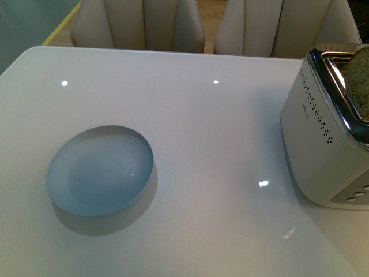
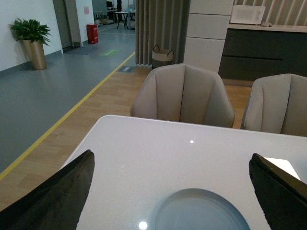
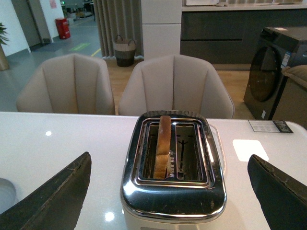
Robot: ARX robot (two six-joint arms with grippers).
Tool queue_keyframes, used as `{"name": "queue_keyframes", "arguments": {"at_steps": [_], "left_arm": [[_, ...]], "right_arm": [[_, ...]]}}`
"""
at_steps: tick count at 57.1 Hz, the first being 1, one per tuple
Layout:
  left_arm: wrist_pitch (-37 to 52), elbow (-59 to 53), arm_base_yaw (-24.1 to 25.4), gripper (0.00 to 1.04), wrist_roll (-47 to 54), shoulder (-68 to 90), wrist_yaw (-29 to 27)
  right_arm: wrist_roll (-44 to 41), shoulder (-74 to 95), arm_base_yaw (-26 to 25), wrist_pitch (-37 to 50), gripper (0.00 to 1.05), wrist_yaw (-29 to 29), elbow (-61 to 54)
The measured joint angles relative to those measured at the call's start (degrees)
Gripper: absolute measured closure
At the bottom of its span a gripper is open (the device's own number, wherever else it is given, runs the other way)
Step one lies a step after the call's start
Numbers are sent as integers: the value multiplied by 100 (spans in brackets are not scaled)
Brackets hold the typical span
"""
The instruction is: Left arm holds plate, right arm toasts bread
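in the lower left of the front view the plate [image 1: 101, 171] lies flat on the white tabletop [image 1: 202, 133], with no arm in that frame. in the left wrist view, the left gripper [image 2: 172, 196] hangs spread wide, its dark fingers [image 2: 53, 199] at the lower corners with the plate between them but untouched, so the holding is not yet done. at the right edge of the front view stands the toaster [image 1: 323, 144], well apart from the plate. in the centre of the right wrist view the bread [image 3: 163, 146] stands upright in the toaster's left slot, top edge proud of the opening. the right gripper [image 3: 168, 196] is also wide open and empty above it. the loading looks done; whether the lever is down i cannot tell. beyond, at the top of the frames, beige chairs [image 3: 175, 86] line the far edge.
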Motion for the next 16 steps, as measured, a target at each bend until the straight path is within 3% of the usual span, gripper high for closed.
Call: {"name": "queue_keyframes", "arguments": {"at_steps": [16], "left_arm": [[0, 0, 0, 7, 7, 0, 0]], "right_arm": [[0, 0, 0, 0, 9, 0, 0]]}}
